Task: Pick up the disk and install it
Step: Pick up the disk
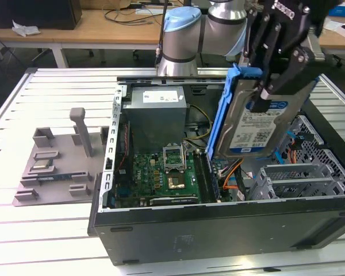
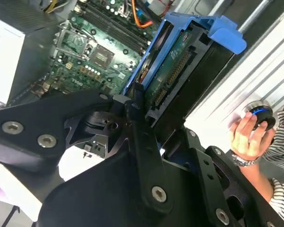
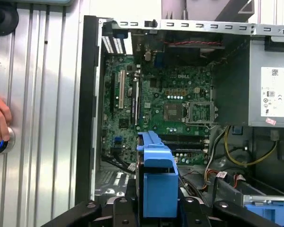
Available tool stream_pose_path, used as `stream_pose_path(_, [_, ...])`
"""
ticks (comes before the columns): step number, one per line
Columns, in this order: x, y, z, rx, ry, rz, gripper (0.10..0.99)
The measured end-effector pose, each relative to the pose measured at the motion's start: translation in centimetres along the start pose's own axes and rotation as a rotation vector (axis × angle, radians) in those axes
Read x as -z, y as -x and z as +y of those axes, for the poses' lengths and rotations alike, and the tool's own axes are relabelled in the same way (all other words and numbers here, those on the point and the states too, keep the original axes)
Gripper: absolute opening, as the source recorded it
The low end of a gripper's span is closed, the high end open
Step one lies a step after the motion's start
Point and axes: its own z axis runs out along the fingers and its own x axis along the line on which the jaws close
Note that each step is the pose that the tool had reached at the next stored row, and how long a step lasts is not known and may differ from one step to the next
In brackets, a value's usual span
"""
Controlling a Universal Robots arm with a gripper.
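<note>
Blue-framed silver metal disk point(image 1: 257, 126) held upright
Black gripper point(image 1: 269, 86) fingers clamp it above the open black computer case point(image 1: 218, 230)

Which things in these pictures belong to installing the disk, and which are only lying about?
Job in hand: the disk, held by the gripper; the open computer case; its grey drive cage.
Lying about: the grey fixture plate on the table; the crumpled paper.
</note>
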Motion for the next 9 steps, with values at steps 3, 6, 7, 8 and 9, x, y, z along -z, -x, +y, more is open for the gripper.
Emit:
stream_pose_path(3, [-0.03,-1.07,-0.44,0.001,0.000,-0.0083,0.369])
stream_pose_path(6, [-0.04,-1.93,-0.83,0.001,-0.001,-0.0270,0.369])
stream_pose_path(7, [-0.04,-2.09,-1.06,0.001,-0.001,-0.0283,0.369])
stream_pose_path(8, [-0.02,-2.28,-1.90,0.001,0.001,-0.0288,0.369])
stream_pose_path(9, [0.00,-2.36,-2.65,0.001,0.002,-0.0289,0.369])
